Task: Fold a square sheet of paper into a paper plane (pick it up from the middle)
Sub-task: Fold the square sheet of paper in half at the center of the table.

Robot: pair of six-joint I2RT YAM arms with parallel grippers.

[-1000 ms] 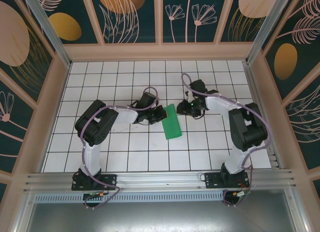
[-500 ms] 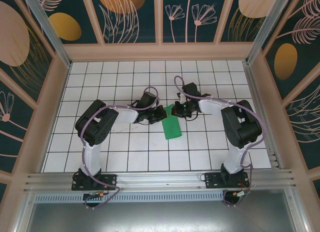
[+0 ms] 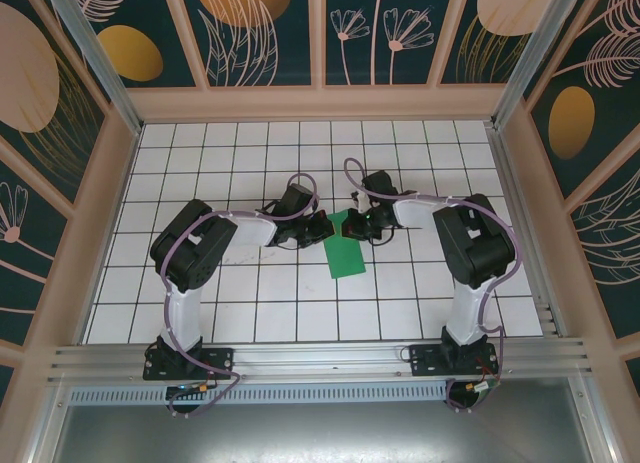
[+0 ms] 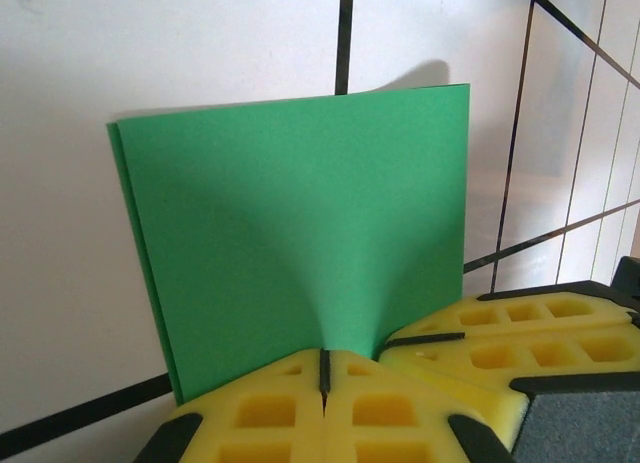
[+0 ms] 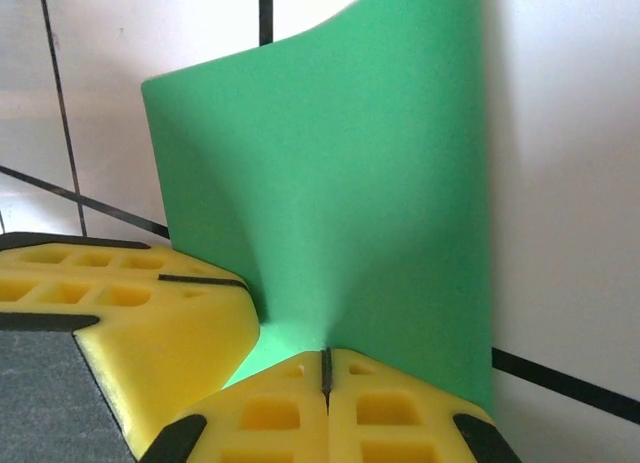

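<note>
Bright, even light from above; the green paper (image 4: 300,233) casts a soft shadow on the white table (image 4: 150,43); close foreground slightly blurred.

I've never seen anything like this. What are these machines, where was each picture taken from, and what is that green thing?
These are two robot arms, the left arm and the right arm, bolted at the near edge of a white tiled table. The wide picture comes from a camera above and behind them. The close-ups come from cameras on their wrists. The green thing is a folded sheet of paper. The left end effector and the right end effector, with yellow padded fingers, are both pinched shut on its far end.
</note>
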